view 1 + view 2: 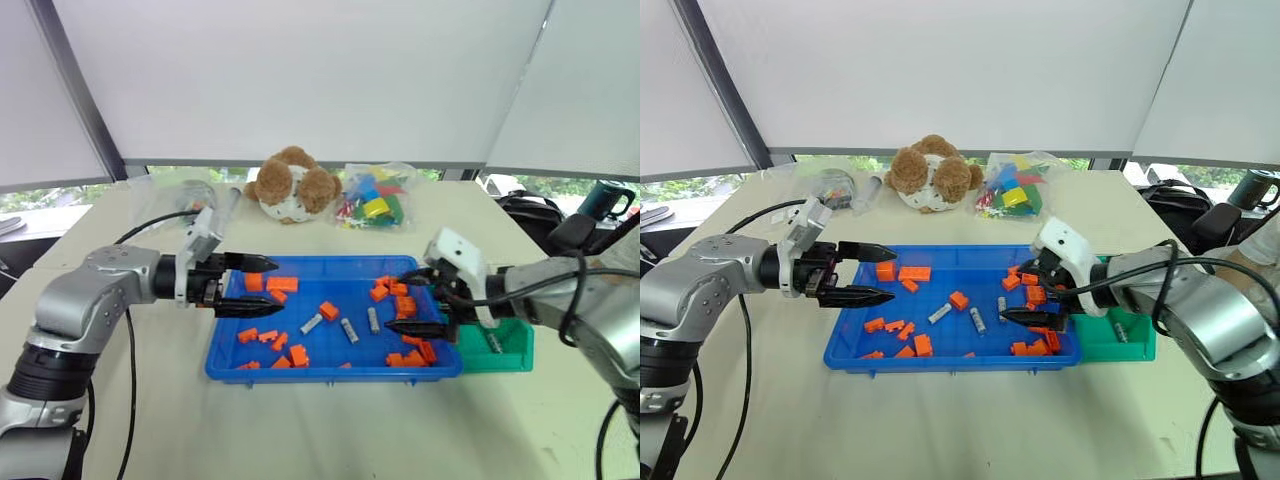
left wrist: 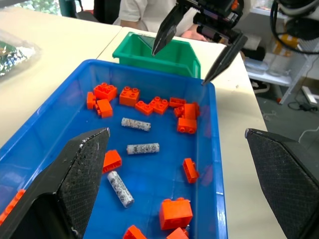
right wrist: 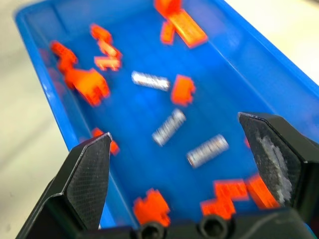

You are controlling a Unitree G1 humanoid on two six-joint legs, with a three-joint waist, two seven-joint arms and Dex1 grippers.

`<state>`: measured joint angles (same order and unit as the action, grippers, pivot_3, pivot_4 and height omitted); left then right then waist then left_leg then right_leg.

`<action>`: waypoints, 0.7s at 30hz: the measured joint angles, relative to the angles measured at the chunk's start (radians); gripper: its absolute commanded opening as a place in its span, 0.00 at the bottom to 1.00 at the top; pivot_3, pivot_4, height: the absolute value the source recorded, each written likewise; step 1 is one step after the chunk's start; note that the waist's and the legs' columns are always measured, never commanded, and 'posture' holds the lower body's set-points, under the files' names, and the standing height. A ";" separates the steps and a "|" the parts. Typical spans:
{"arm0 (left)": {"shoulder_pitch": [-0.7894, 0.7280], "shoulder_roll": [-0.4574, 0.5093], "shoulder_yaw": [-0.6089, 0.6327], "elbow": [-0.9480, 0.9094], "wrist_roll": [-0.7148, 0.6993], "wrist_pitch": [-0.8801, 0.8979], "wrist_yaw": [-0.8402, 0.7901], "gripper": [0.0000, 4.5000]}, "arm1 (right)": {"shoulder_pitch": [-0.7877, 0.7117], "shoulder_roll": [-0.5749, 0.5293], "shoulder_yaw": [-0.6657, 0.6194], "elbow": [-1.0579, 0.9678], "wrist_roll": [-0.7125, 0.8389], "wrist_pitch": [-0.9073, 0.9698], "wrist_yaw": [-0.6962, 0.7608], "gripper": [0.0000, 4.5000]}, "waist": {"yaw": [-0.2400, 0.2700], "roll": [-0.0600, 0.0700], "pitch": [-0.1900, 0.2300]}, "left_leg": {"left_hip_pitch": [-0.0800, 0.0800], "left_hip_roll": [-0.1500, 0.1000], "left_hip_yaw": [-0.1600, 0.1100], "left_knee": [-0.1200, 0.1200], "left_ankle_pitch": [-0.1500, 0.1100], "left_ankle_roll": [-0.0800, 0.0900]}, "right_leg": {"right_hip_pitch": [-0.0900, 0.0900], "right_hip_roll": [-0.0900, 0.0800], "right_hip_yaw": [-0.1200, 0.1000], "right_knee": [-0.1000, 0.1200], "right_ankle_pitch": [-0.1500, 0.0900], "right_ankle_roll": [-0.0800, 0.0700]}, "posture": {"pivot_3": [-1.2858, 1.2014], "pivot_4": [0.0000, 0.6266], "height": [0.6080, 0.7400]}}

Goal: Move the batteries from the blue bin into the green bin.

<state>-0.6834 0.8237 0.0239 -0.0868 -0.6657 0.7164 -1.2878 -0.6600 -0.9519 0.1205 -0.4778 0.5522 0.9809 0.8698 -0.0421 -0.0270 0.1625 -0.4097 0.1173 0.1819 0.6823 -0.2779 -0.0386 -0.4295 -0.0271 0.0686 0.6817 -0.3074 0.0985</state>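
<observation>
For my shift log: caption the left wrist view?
Three batteries lie among orange blocks in the blue bin; green bin beyond.

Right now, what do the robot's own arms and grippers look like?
Both arms are silver-grey metal with black joints and loose black cables. The left gripper and right gripper have white housings and two black, tapered, pointed fingers with textured inner faces.

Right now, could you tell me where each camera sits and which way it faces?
Head pair: forward and down over the blue bin; left gripper and right gripper open above it.
Left wrist: along its fingers across the bin to the green bin.
Right wrist: down at three batteries, fingers apart.
Shared: batteries among orange blocks.
</observation>
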 measured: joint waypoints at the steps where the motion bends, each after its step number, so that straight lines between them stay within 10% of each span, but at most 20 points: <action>1: -0.001 0.002 0.000 0.008 0.002 -0.001 -0.005 1.00 | -0.021 0.030 0.026 0.012 -0.009 -0.001 -0.002 0.98 | -0.001 0.000 0.000 | 0.000 0.000 0.000 0.000 0.000 0.000 | 0.000 0.000 0.000 0.000 0.000 0.000 | 0.52 0.24 0.95; 21: -0.044 0.000 -0.002 0.022 0.016 -0.021 -0.017 1.00 | -0.352 0.482 0.441 0.775 -0.402 -0.630 0.299 0.98 | -0.006 0.000 0.000 | -0.001 0.000 0.001 0.000 0.000 0.000 | -0.001 0.000 0.000 0.001 0.000 0.000 | 0.52 0.24 0.95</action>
<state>-0.7276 0.8235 0.0217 -0.0650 -0.6498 0.6958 -1.3048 -1.0122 -0.4704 0.5616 0.2973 0.1503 0.3509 1.1688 -0.0480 -0.0266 0.1627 -0.4102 0.1175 0.1831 0.6819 -0.2777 -0.0386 -0.4309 -0.0270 0.0683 0.6829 -0.3073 0.0986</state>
